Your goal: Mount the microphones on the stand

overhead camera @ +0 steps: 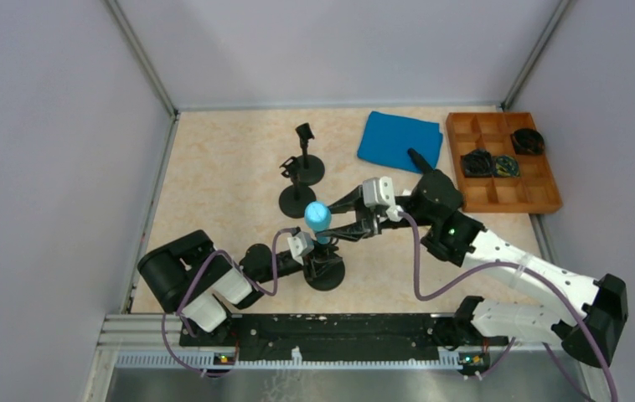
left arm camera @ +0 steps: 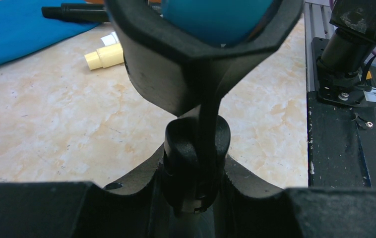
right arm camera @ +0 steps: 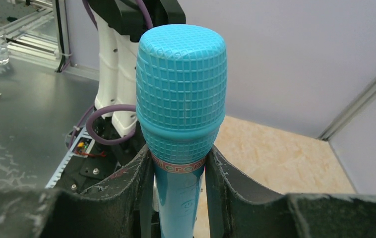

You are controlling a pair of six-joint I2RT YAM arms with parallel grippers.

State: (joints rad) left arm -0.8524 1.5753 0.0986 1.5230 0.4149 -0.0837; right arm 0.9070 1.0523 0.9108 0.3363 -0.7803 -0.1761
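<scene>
The light blue microphone (right arm camera: pixel 181 99) stands upright, head up, and my right gripper (right arm camera: pixel 178 198) is shut on its handle just below the head. In the top view that microphone (overhead camera: pixel 317 216) is over the near stand (overhead camera: pixel 325 272). My left gripper (left arm camera: pixel 196 171) is shut on the stand's post (left arm camera: pixel 196 144). The stand's forked clip (left arm camera: pixel 176 69) cups the blue handle (left arm camera: pixel 216 20). A cream microphone (left arm camera: pixel 104 55) lies on the table. A black microphone (left arm camera: pixel 77 10) lies at the blue cloth's edge.
Two more black stands (overhead camera: pixel 302 170) (overhead camera: pixel 297 201) are behind the near one, the far one with an empty clip. A blue cloth (overhead camera: pixel 400 141) lies at the back right. Beside it is a wooden compartment tray (overhead camera: pixel 498 203) holding dark items.
</scene>
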